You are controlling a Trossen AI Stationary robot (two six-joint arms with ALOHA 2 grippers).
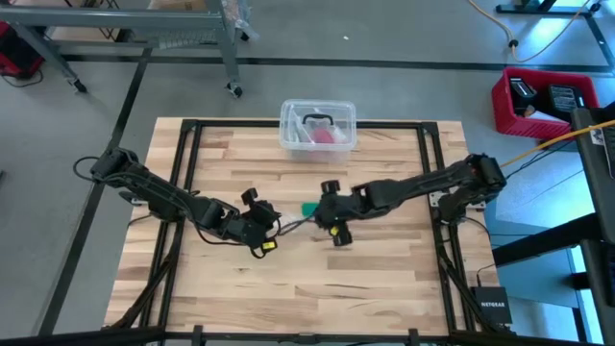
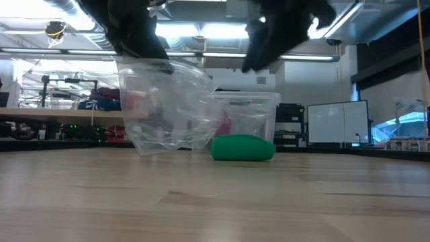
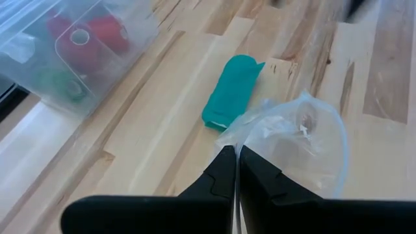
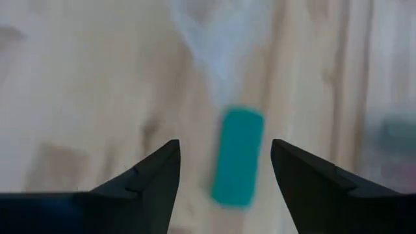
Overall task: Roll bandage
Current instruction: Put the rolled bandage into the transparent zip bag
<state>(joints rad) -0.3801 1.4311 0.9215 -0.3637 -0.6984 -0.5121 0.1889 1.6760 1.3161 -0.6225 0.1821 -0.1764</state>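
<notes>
step: bandage [image 3: 231, 91] lies as a teal wad on the bench [image 1: 384, 288], free of its clear plastic wrapper [image 3: 299, 140] | left gripper [image 3: 237, 170] pressed together, pinching wrapper beside bandage | right gripper [image 4: 224, 166] spread above bandage | next: probably grasp bandage to roll | surface: pale wood planks; clear tub [image 1: 318, 126] beyond bandage; workshop behind

Both arms reach in from the table's sides and meet near its middle. The left gripper [image 3: 237, 170] is held up off the table, its two dark fingers pressed together — pinched on a clear plastic bag [image 3: 292, 146]. The right gripper [image 4: 224, 170] faces it from close by, raised above the tabletop, its fingers spread wide apart — nothing between them is gripped.
</notes>
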